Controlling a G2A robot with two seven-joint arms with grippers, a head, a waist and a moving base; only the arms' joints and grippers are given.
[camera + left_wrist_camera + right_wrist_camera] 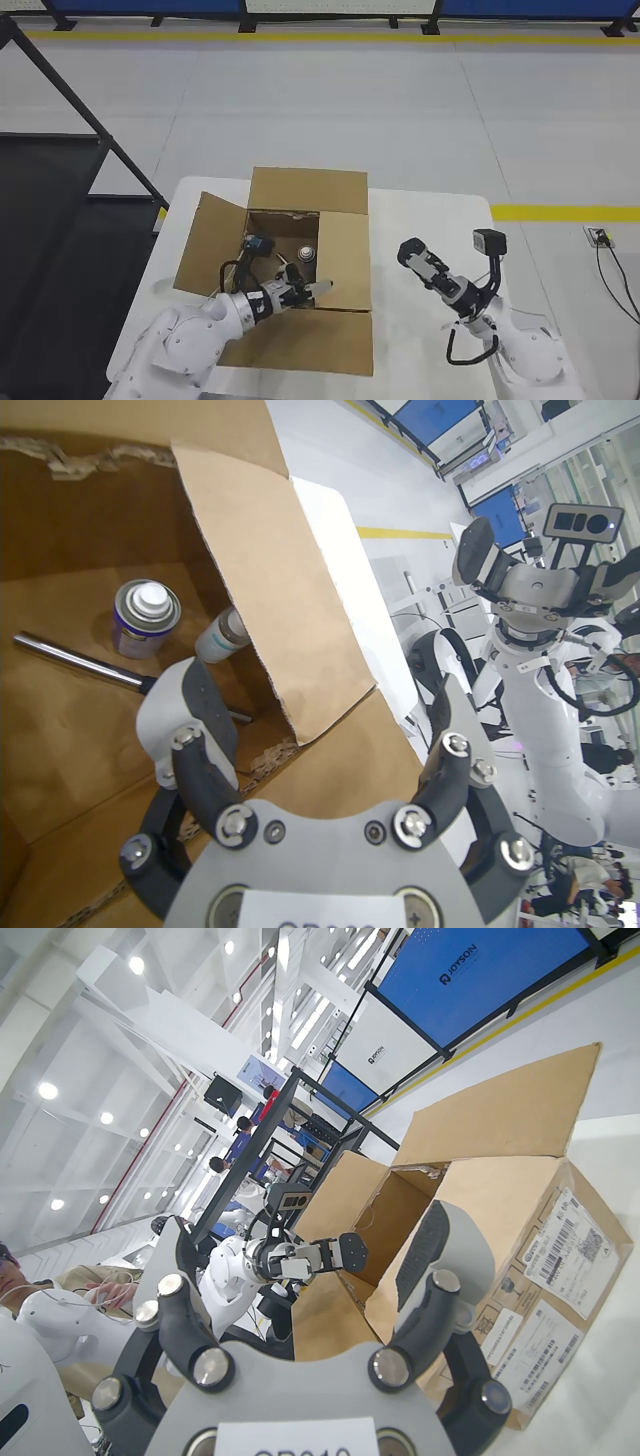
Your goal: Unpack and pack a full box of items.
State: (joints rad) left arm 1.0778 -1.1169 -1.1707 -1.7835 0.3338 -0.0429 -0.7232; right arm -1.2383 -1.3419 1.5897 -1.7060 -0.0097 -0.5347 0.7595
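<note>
A cardboard box (308, 190) is set on the white table (430, 215), toward 9 o'clock of the table's middle in the top view. Three of its flaps are folded outward so that the inside can be reached from above. On the box floor a can (145, 615) is stood upright. A small bottle (222, 635) is laid on its side against the wall near the can, and a metal rod (75, 660) is laid flat close to both.

The left pincer (305, 290) is held at the 6 o'clock edge of the opening, its fingers spread apart with nothing between them. The can is found toward 12 o'clock from it. This pose is judged to be a preparation for lifting an item out, so unpacking seems to be the step in hand, with at least three things yet to be removed.

The right pincer (412, 250) is held at 3 o'clock of the box, raised above the table. Its fingers are likewise parted and empty, probably so that the other arm's path is not crossed.
</note>
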